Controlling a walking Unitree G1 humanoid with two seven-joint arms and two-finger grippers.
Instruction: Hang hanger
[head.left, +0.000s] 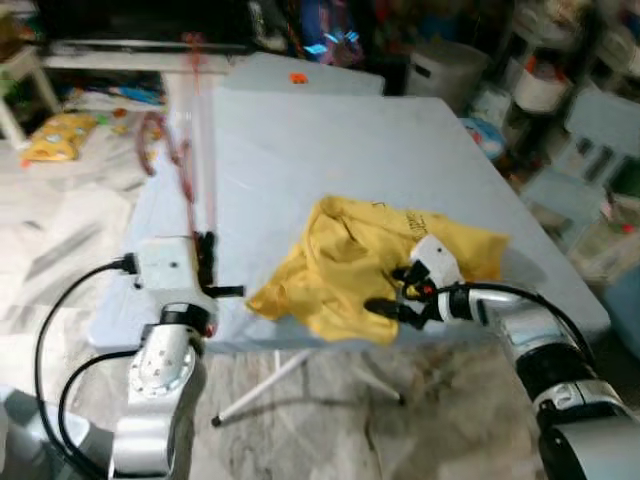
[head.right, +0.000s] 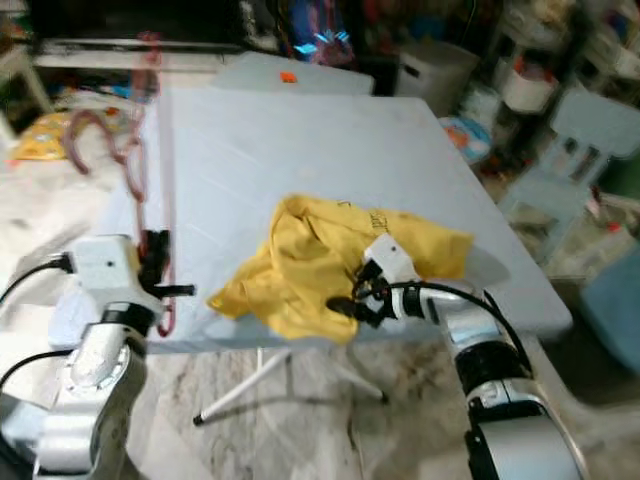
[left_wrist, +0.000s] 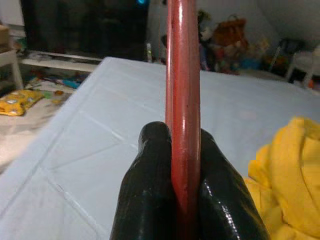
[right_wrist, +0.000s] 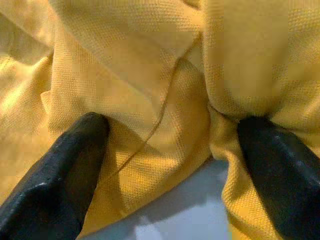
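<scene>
A red hanger (head.left: 190, 150) stands upright over the left edge of the pale blue table (head.left: 330, 140), smeared by motion blur. My left gripper (head.left: 207, 265) is shut on its lower bar, and the left wrist view shows the red hanger bar (left_wrist: 182, 100) pinched between the black fingers (left_wrist: 150, 170). A crumpled yellow shirt (head.left: 370, 250) lies near the table's front edge. My right gripper (head.left: 395, 295) rests against the shirt's front side, open. In the right wrist view its fingers (right_wrist: 65, 165) are spread wide, with a fold of yellow shirt (right_wrist: 165, 100) bulging between them.
A small orange item (head.left: 298, 78) lies at the table's far edge. On the floor to the left is a yellow packet (head.left: 55, 135). Pale chairs (head.left: 590, 150) and cluttered storage stand on the right. A dark TV unit (head.left: 140, 30) runs along the back.
</scene>
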